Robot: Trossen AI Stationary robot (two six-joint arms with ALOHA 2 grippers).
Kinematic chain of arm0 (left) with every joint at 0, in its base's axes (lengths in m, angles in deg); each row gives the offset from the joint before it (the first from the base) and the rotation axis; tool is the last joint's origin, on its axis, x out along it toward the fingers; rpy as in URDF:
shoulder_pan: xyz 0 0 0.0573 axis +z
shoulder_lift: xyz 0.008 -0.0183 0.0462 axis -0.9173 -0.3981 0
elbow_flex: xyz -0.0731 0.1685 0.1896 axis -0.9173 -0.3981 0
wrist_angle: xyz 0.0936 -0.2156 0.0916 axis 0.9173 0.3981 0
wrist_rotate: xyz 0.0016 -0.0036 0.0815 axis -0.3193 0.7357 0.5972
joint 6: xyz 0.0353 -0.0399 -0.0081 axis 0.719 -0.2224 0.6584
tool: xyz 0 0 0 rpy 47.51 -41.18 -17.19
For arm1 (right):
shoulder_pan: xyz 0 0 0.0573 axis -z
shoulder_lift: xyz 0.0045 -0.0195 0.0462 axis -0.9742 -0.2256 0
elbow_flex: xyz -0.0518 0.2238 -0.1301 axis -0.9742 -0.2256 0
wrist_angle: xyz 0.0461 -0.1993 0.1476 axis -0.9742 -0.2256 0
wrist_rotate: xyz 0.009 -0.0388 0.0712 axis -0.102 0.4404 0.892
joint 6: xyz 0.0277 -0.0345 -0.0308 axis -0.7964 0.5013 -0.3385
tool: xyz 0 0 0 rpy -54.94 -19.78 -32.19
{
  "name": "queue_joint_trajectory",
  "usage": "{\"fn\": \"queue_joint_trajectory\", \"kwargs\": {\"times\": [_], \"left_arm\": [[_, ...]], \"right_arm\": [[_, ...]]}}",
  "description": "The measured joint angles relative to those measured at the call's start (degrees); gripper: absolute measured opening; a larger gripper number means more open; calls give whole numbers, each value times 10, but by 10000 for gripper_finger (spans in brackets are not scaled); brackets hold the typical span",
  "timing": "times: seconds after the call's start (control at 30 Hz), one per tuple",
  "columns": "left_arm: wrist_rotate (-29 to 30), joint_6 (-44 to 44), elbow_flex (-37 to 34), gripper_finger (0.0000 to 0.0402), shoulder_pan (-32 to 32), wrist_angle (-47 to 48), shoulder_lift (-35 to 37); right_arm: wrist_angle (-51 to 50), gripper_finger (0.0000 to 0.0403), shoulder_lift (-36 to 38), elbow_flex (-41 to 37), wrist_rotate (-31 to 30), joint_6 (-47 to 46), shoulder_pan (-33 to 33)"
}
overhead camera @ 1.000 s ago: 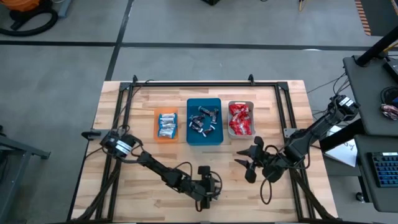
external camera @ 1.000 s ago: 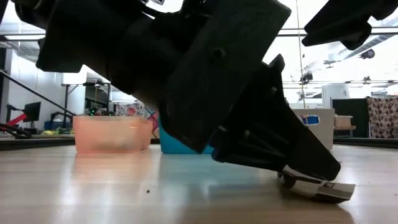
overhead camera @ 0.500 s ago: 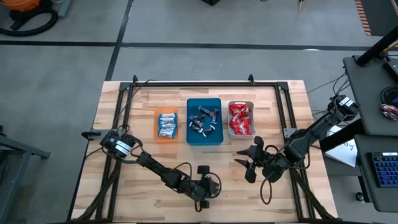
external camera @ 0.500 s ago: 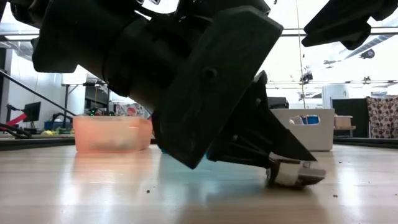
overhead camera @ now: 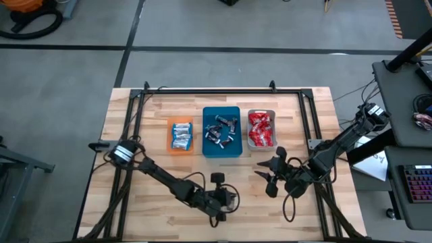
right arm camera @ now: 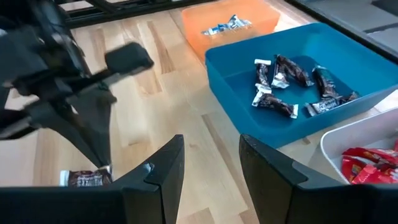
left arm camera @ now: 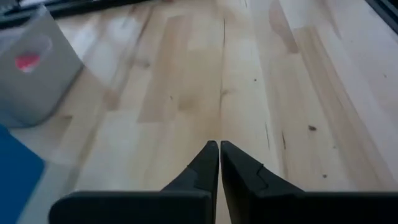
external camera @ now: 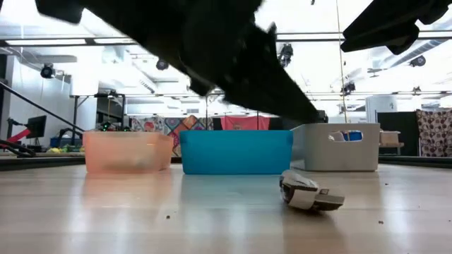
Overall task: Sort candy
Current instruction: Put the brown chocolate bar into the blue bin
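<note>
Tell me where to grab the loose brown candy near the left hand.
Grip the brown candy across its plump middle, not the thin crimped tail. It lies flat on the table, so come straight down from above, straddling its narrow width; a sideways approach would likely just push it. The left hand, now shut, must open first.

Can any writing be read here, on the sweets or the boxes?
No text can be read anywhere.
Loose candy: wrapper print too blurred.
Dark candies in the teal tray: print too small.
Blue patch seen through the grey tray's handle hole: blurred, unreadable.
</note>
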Motion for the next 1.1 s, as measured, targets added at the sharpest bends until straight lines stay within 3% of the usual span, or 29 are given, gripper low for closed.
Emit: {"fn": "queue_joint_trajectory", "kwargs": {"times": [0.1, 0.2, 0.43, 0.7, 0.83, 0.93, 1.1], "left_arm": [[0, 18, 0, 1, 1, 28, 24], [-45, 12, 0, 1, 2, 69, 47], [-97, -118, 0, 11, 3, 160, 63], [-149, -216, 0, 110, 1, 147, 39], [-147, -256, 0, 171, -3, 148, 36], [-132, -229, 0, 208, -12, 145, 36], [-90, -143, 0, 242, -32, 153, 36]], "right_arm": [[0, 146, 0, 0, -11, 3, 0], [0, 146, 0, 0, -12, 4, 0], [2, 146, 0, -1, -12, 5, 0], [16, 146, -1, -4, -1, -3, -3], [68, 146, -29, -4, 93, 23, -5], [106, 146, -82, -4, 128, 69, -11], [221, 146, -193, -5, 109, 160, -16]]}}
